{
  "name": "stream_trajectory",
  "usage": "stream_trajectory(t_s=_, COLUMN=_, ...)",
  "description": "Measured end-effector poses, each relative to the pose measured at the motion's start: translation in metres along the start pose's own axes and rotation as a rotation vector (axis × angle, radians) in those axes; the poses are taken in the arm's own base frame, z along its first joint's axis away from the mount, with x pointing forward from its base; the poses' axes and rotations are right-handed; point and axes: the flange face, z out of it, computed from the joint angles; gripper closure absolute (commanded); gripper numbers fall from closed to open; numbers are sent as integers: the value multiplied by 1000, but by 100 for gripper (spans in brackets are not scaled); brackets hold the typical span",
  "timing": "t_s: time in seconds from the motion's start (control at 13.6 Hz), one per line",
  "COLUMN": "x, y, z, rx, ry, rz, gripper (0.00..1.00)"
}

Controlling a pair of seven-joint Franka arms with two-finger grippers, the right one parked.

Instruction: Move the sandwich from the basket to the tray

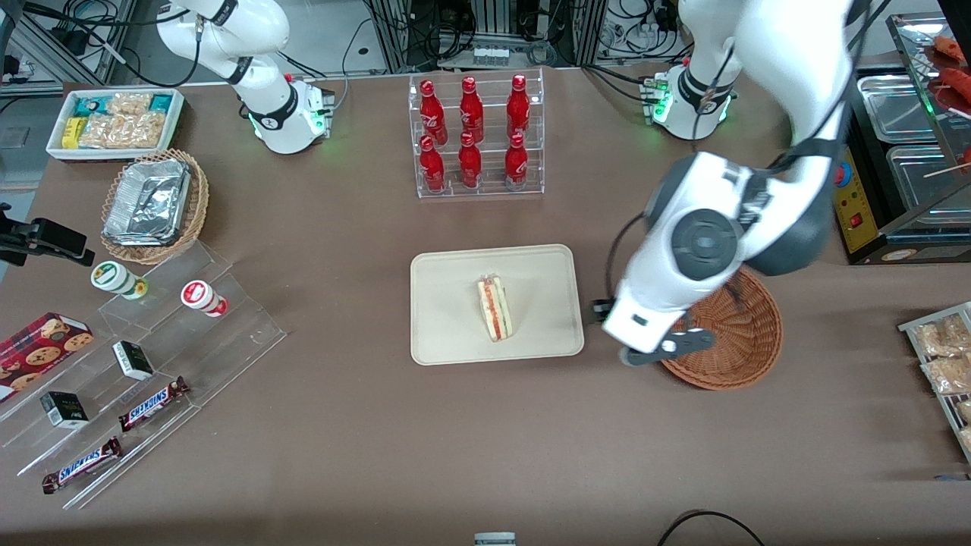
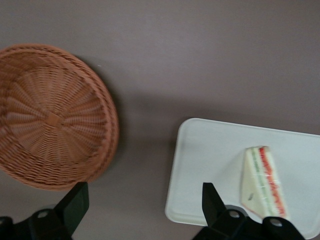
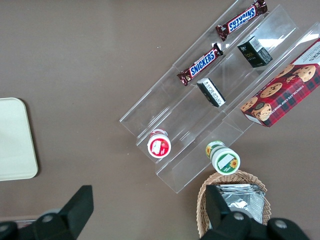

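The sandwich (image 1: 494,309) lies on the cream tray (image 1: 455,334) in the middle of the table, its red and green edge up; it also shows in the left wrist view (image 2: 263,181) on the tray (image 2: 210,165). The reddish-brown basket (image 1: 740,345) stands empty beside the tray, toward the working arm's end; the wrist view shows its bare woven inside (image 2: 50,117). My left gripper (image 1: 667,346) hangs open and empty above the gap between tray and basket (image 2: 145,202), over the basket's rim, touching nothing.
A clear rack of red bottles (image 1: 476,136) stands farther from the camera than the tray. A tan basket with foil containers (image 1: 154,205), a white snack bin (image 1: 114,121) and an acrylic display of snacks (image 1: 144,356) lie toward the parked arm's end.
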Motion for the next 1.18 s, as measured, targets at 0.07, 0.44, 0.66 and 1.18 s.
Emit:
stream_trajectory(t_s=0.07, x=4, y=-23, z=-3, rx=1, ry=-5, rz=20, gripper=0)
stream_trajectory(t_s=0.44, x=13, y=-127, z=-24, rx=5, ry=-29, rz=126, gripper=0)
stream_trajectory(t_s=0.66, x=9, y=-172, z=-44, rx=13, ry=-56, rz=171, gripper=0)
stream_trajectory(t_s=1.18, x=-38, y=-228, z=-120, rx=21, ry=-69, rz=203, gripper=0)
